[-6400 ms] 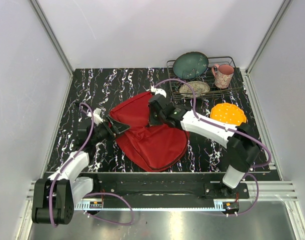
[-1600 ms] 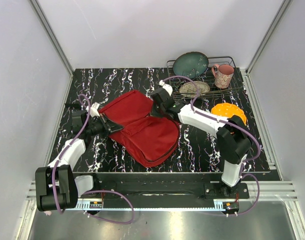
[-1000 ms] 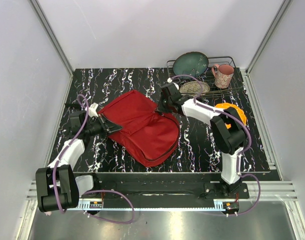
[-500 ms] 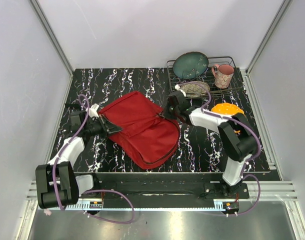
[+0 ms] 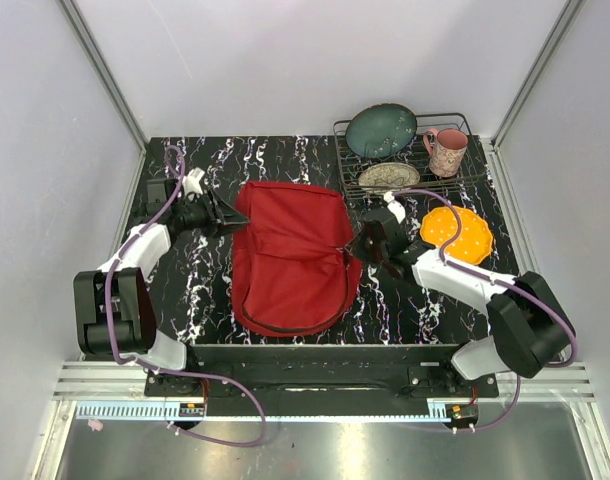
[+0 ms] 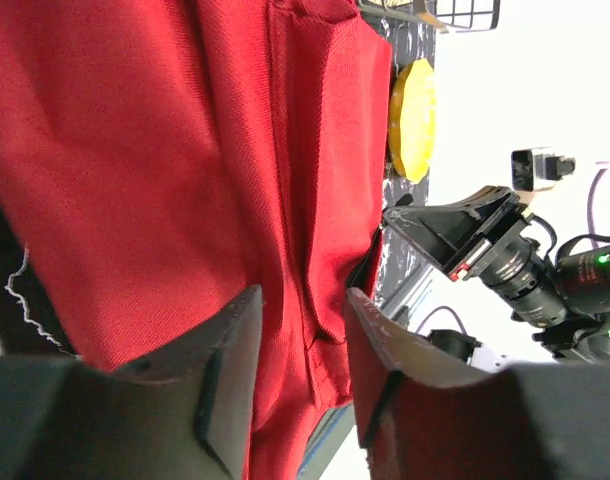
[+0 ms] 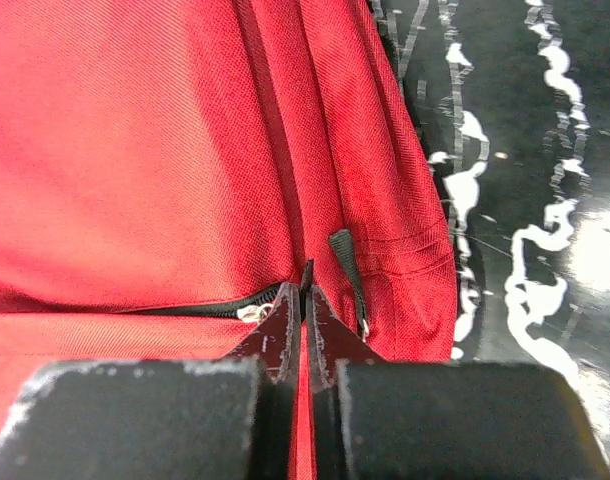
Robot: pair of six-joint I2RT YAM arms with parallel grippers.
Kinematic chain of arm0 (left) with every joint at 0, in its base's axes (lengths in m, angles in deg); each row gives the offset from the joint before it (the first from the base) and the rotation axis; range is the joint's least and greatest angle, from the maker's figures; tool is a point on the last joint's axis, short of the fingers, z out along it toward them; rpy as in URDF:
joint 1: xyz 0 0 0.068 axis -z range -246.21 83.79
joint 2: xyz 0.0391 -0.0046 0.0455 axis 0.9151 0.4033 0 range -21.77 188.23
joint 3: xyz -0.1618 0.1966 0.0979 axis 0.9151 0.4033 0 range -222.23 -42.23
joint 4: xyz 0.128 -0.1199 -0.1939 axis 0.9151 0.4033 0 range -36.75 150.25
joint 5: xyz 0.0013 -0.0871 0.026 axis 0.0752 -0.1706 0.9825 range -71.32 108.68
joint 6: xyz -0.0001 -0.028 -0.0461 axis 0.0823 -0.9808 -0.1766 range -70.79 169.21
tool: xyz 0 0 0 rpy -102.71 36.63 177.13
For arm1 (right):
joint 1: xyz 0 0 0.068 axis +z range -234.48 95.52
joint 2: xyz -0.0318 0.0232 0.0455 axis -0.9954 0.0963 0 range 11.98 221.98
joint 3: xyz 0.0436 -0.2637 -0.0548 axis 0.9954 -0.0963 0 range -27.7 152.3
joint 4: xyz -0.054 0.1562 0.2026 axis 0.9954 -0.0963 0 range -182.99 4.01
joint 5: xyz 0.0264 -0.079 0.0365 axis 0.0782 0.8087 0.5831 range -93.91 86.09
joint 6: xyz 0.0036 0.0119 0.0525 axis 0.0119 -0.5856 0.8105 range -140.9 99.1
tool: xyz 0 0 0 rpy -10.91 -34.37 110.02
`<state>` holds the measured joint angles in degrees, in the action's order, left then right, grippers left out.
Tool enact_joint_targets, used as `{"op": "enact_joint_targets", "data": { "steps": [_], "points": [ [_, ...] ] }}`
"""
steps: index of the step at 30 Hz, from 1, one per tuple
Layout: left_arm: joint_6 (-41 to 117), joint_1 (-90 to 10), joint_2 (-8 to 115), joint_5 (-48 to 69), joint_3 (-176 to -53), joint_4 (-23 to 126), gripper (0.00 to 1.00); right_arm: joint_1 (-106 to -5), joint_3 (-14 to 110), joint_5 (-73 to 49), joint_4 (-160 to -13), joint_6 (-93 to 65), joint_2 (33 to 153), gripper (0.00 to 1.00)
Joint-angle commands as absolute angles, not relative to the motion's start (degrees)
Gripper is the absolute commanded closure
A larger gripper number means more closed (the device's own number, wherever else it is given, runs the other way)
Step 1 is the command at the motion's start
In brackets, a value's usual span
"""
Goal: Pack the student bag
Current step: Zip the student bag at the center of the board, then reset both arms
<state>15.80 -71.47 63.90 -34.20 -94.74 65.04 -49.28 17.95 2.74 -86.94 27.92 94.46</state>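
Since the preceding views, the student bag [image 5: 290,255] has turned from a diagonal lie to a squared one, its long axis running from the near edge of the table [image 5: 205,170] to the far edge. Both arms have taken new stations at the bag. The left gripper [image 5: 228,216] is now at its far-left corner and the right gripper [image 5: 360,245] at its right edge.

**Left gripper:** the jaws stand partly apart. Red fabric shows through the gap in the wrist view, but no grip on it can be made out.

**Right gripper:** the jaws are closed, and the tips meet on the bag at the dark zip line [image 7: 195,303], just beside a black webbing loop [image 7: 345,262]. Whether a pull tab is nipped between them is too small to tell.

**Significance:** the bag lies flat and appears closed, so packing proper has probably not begun. The right gripper's place at the zip suggests that opening is the step in hand.

**Surroundings:** beyond the bag's far-right corner, a wire rack [image 5: 465,125] holds a teal bowl [image 5: 381,130], a speckled plate [image 5: 389,176] and a pink mug [image 5: 446,152]. An orange plate [image 5: 457,230] lies to the bag's right.

**Lettering:** the bag shows no brand or label. A small red-and-white tag on the right arm's camera, seen in the left wrist view, is illegible.
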Motion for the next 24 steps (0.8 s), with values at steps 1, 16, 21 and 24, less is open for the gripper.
{"op": "enact_joint_targets", "data": {
  "steps": [1, 16, 21, 24],
  "points": [
    [17.1, -70.1, 62.3, -29.8, -96.4, 61.4, 0.50, -50.2, 18.2, 12.9, -96.3, 26.7, 92.1, 1.00],
    [25.4, -70.4, 39.9, -4.6, -90.4, 74.3, 0.02, -57.0, 25.7, 14.0, -108.8, 19.4, 81.8, 0.02],
    [24.1, -70.4, 35.7, 4.7, -87.9, 76.3, 0.01, -67.8, 24.1, 9.5, -110.9, 16.1, 81.9, 0.01],
    [23.4, -70.3, 35.1, 8.5, -88.1, 78.4, 0.01, -72.1, 23.5, 5.1, -109.9, 12.3, 81.6, 0.00]
  ]
}}
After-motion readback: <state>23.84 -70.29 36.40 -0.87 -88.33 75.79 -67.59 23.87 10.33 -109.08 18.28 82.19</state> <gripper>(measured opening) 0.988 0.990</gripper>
